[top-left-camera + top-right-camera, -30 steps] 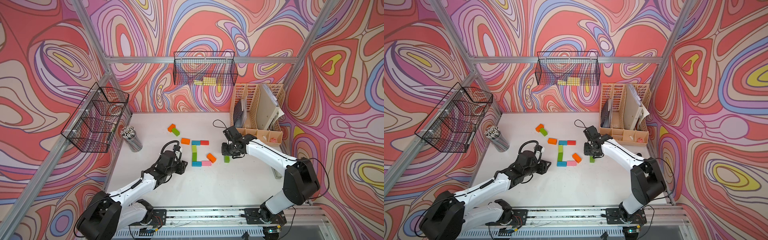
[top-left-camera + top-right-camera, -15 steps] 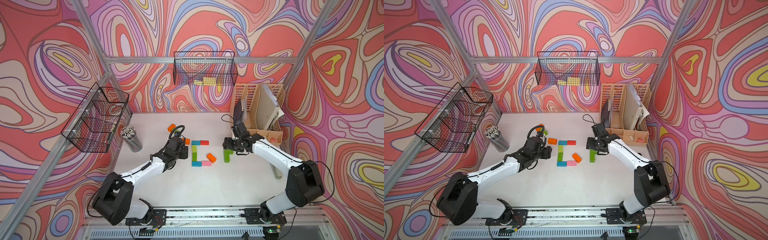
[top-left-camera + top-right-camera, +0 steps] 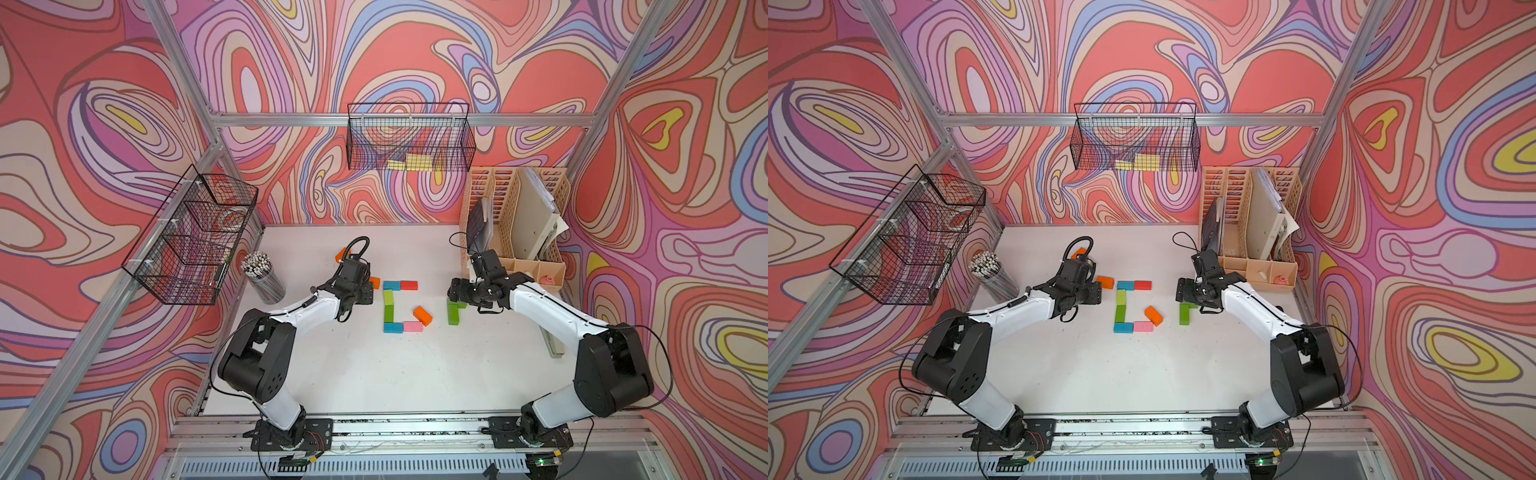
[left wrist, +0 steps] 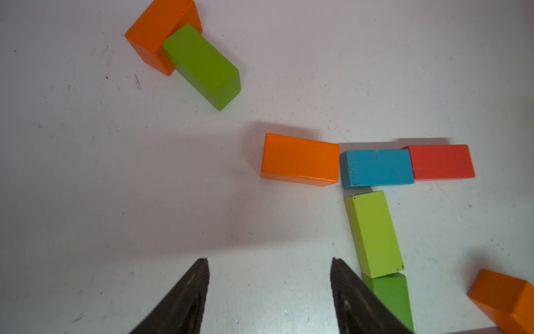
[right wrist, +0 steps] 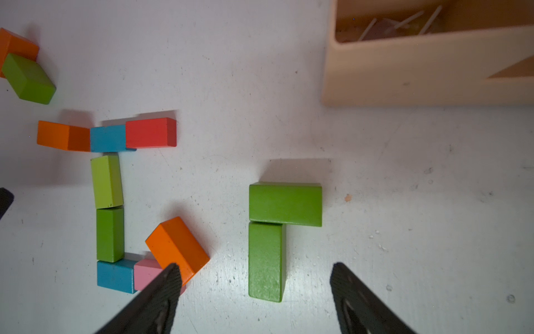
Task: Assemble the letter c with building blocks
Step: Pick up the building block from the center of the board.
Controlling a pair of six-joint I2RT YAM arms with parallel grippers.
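hanging with jaws partly open and empty, the left gripper (image 4: pixel 268 264) is sitting beside the c's green spine (image 4: pixel 374 232) mid-table, likely lining up on the orange block (image 4: pixel 300 159) butting its blue corner (image 4: pixel 375 167). the right gripper (image 5: pixel 254 266), open wider and empty, is hovering over two spare green blocks (image 5: pixel 284 204). a skewed orange block (image 5: pixel 177 248) is crowding the c's pink end (image 5: pixel 146 273); an organiser (image 5: pixel 419 72) is standing close.

Building blocks tallied on tabletop (image 3: pixel 374 374): twelve.
Green blocks, five: one pale (image 5: pixel 107 181), four dark (image 5: pixel 29 79) (image 5: pixel 110 234) (image 5: pixel 285 204) (image 5: pixel 265 260).
Orange blocks, three (image 5: pixel 17 42) (image 5: pixel 57 135) (image 5: pixel 177 248).
Blue blocks, two (image 5: pixel 108 138) (image 5: pixel 115 276).
Red block (image 5: pixel 150 132), one.
Pink block (image 5: pixel 146 273), one.
Wire baskets, two counted (image 3: pixel 409 137) (image 3: pixel 195 237).
Yellow pads, two seen in back basket (image 3: pixel 397 165) (image 3: pixel 419 161).
Pencil cup (image 3: pixel 266 278), one.
Desk organiser (image 3: pixel 515 220), one, at tabletop's back right corner.
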